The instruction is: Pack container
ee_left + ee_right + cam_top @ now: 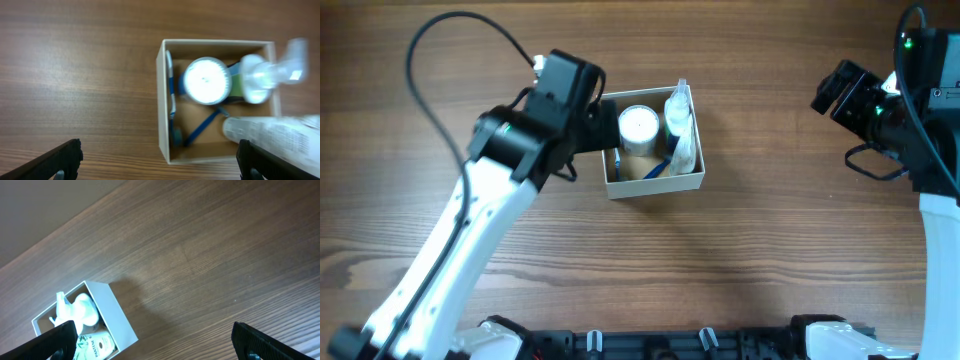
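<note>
The container (656, 185) is a square shallow box with white walls and a tan inside, at the table's middle. It holds a round white jar (638, 125), a pump bottle (678, 110), a white wrapped packet (686, 150) and blue sticks (658, 168). In the left wrist view the box (163, 100) shows the jar (207, 81), bottle (260, 77) and a toothbrush (171, 95). My left gripper (159, 162) is open and empty, above the box's left wall. My right gripper (155, 342) is open and empty, far right; the box (117, 317) shows at its left.
The table is brown wood (770, 260). The left arm's body (520, 140) and a black cable (450, 30) lie left of the box. The right arm (910, 100) stands at the right edge. Dark fixtures (660, 345) line the front edge.
</note>
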Motion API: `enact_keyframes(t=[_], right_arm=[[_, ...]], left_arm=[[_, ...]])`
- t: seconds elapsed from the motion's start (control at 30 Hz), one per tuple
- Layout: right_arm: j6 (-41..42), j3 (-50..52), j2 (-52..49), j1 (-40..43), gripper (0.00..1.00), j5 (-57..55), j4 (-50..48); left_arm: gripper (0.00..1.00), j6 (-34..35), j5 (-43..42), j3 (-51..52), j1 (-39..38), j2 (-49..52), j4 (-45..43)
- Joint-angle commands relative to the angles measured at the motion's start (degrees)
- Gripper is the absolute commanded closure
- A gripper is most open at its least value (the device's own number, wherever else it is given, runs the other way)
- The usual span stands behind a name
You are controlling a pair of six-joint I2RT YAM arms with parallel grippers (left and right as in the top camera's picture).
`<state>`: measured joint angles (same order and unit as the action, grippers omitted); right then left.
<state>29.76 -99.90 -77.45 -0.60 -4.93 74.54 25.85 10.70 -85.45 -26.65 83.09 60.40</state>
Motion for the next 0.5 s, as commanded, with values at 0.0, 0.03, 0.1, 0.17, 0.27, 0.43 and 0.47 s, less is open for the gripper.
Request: enact_keyframes(t=[0.0, 0.03, 0.1, 0.17, 0.27, 0.43, 0.47], right_arm=[[0.3, -0.1, -0.2, 0.1, 0.00, 0.3, -0.2], [0.3, -0.1, -0.2, 0.1, 0.00, 0.3, -0.2], [0.3, -0.1, -0.2, 0.1, 0.00, 0.3, -0.1], [0.3, -0.1, -0.2, 0.1, 0.00, 0.3, -0.1], [0.3, -0.1, -0.2, 0.1, 0.00, 0.3, -0.2], [0.3, -0.1, -0.2, 0.1, 0.00, 0.3, -0.2], [0.3, -0.1, -0.2, 0.1, 0.00, 0.3, -0.2]], left_arm=[[0.00, 0.1, 0.3, -0.1, -1.2, -6.3, 0.3], [0.00, 0.1, 0.3, -0.1, -1.3, -7.5, 0.3], [0.00, 0.1, 0.3, -0.1, -1.4, -9.3, 1.5], [0.00, -0.2, 0.4, -0.1, -1.4, -10.7, 2.8], [0.00, -1.2, 0.4, -0.1, -1.3, -12.8, 3.3], [0.00, -1.2, 4.4, 0.0, -1.3, -15.2, 1.8], [0.00, -1.2, 5.2, 0.0, -1.2, -15.4, 1.8]])
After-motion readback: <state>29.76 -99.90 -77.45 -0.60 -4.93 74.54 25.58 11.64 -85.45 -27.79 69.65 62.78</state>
